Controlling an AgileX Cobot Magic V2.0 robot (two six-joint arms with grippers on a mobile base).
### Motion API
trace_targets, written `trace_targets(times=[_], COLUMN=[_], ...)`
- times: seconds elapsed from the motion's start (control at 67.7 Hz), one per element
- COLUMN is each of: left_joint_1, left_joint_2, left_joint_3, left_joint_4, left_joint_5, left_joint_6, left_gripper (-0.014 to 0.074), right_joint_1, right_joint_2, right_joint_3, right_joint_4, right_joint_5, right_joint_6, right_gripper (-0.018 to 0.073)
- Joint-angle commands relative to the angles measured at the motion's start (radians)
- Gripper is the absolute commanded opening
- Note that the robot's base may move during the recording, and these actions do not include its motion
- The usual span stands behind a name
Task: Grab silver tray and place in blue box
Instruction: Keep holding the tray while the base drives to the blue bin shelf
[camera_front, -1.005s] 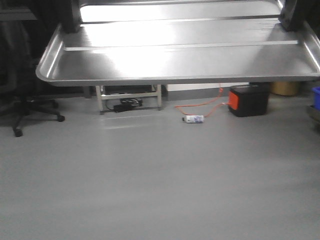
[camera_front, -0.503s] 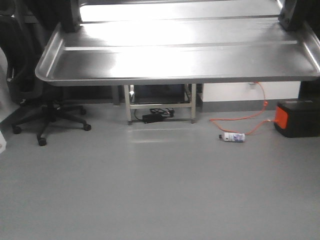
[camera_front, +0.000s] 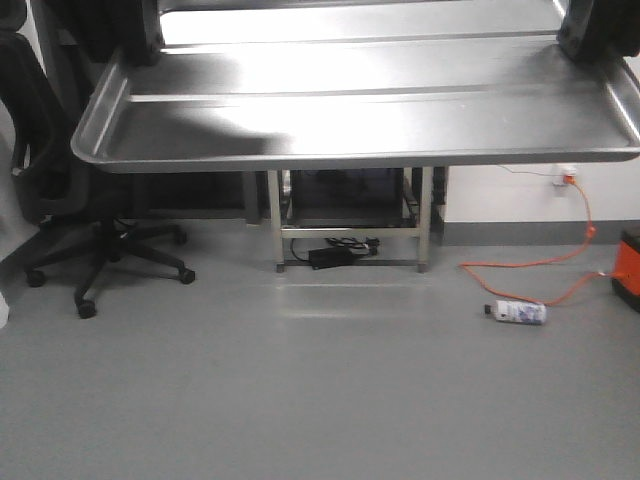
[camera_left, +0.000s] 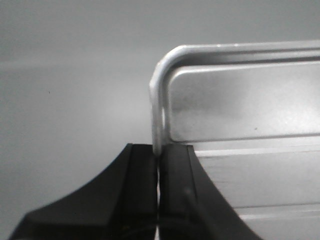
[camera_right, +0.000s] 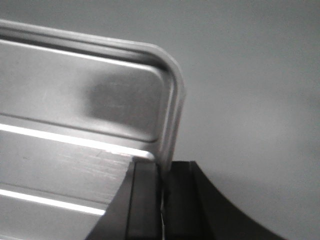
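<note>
The silver tray (camera_front: 350, 110) hangs level in the air across the top of the front view, shiny, with two long ridge lines on its base. My left gripper (camera_left: 159, 155) is shut on the rim of its left short side, near a rounded corner of the silver tray (camera_left: 240, 100). At the opposite end my right gripper (camera_right: 162, 170) is shut on the rim of the silver tray (camera_right: 80, 110). Both arms show as dark shapes at the tray's far corners, the left gripper (camera_front: 140, 35) and the right gripper (camera_front: 590, 30). The blue box is out of view.
Grey floor lies below the tray. A black office chair (camera_front: 70, 200) stands at left. A metal table frame (camera_front: 345, 220) with a black power brick (camera_front: 335, 255) under it is at centre. An orange cable (camera_front: 560, 270), a plastic bottle (camera_front: 518, 312) and an orange-black box (camera_front: 630, 270) lie at right.
The whole background has slid to the right in the front view: chair, table frame, bottle and orange-black box all shifted rightward. The tray stays fixed in both grippers.
</note>
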Motion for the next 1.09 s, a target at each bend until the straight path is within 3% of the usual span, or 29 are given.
trace_targets(times=[0.0,1.079], left_joint_1=[-0.006,-0.006], left_joint_2=[-0.036,-0.036], left_joint_3=[-0.029,-0.029], left_joint_4=[0.051,0.051], left_joint_5=[0.065,0.065], left_joint_6=[0.029,0.029], left_gripper=[-0.0105,-0.0105], right_joint_1=[-0.003,-0.003], right_joint_2=[-0.025,-0.025], right_joint_3=[-0.038,-0.038], right_joint_4=[-0.064,-0.064], right_joint_5=[-0.02,-0.02], right_joint_6=[-0.023,-0.023], right_gripper=[0.0057,0.0057])
